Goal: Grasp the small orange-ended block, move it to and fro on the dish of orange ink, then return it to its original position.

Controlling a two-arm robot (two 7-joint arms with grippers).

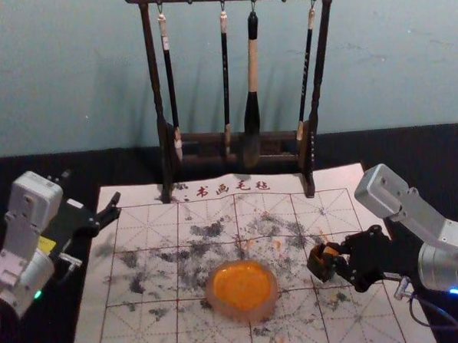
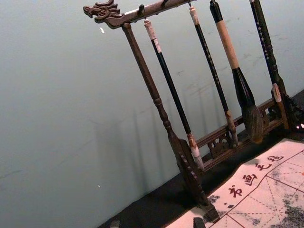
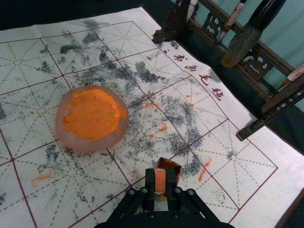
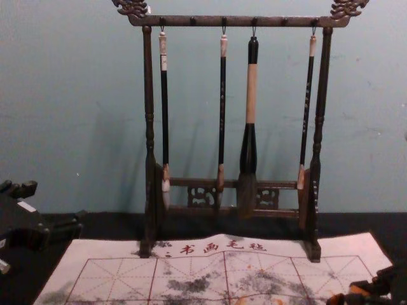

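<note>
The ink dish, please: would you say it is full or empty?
Not empty: orange ink spreads across the dish inside its pale rim; depth unclear.

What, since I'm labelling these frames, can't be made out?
Block's far end: right wrist view, hidden by block and right gripper.
Mat's near edge: head view, cut off at bottom.
Brush's lettering: chest view, too small.
Left gripper's finger bases: left wrist view, below bottom edge.
</note>
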